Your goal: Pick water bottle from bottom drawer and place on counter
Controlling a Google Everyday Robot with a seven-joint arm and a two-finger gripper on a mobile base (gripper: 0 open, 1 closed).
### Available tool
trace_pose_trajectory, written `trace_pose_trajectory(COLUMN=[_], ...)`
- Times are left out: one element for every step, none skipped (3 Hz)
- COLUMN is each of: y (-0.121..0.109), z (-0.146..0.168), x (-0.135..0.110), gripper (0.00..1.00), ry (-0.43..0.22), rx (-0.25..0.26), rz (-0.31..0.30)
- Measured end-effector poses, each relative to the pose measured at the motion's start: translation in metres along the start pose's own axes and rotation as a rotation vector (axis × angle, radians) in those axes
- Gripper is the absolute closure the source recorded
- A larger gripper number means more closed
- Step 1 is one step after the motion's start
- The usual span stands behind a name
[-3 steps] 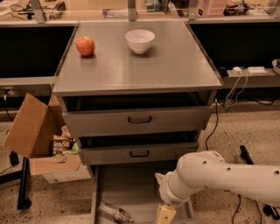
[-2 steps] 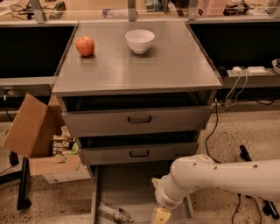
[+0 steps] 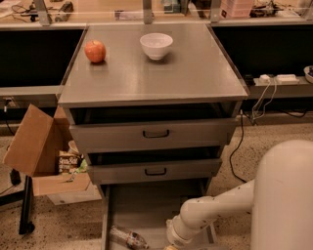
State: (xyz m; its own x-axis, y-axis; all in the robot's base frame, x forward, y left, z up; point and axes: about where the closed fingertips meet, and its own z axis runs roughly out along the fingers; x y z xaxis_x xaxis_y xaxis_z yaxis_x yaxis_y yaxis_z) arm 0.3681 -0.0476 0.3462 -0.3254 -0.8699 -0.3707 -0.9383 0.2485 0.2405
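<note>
The water bottle [image 3: 128, 239] lies on its side in the bottom drawer [image 3: 146, 207], near its front left, partly cut by the bottom edge of the picture. The drawer is pulled out below two shallower drawers with black handles. The white arm [image 3: 215, 212] reaches down over the drawer's front right. The gripper itself is below the picture's bottom edge, just right of the bottle. The counter [image 3: 195, 73] carries a red apple [image 3: 95, 51] and a white bowl [image 3: 156, 45].
An open cardboard box [image 3: 36, 146] with snack packets stands on the floor left of the cabinet. Cables [image 3: 242, 141] and a power strip [image 3: 279, 78] lie to the right. A cluttered wooden bench [image 3: 112, 7] runs behind the counter.
The arm has swung lower and leftward toward the bottle, and the gripper has dropped out of view below the picture's edge. The bottle has not moved.
</note>
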Motion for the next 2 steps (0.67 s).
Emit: trace_pose_trajectory(y=[-0.020, -0.036], z=[0.050, 0.072], x=[-0.003, 0.010], gripper=[0.00, 0.00], ry=[-0.112, -0.164], rx=[-0.015, -0.005], rz=[0.043, 0.065])
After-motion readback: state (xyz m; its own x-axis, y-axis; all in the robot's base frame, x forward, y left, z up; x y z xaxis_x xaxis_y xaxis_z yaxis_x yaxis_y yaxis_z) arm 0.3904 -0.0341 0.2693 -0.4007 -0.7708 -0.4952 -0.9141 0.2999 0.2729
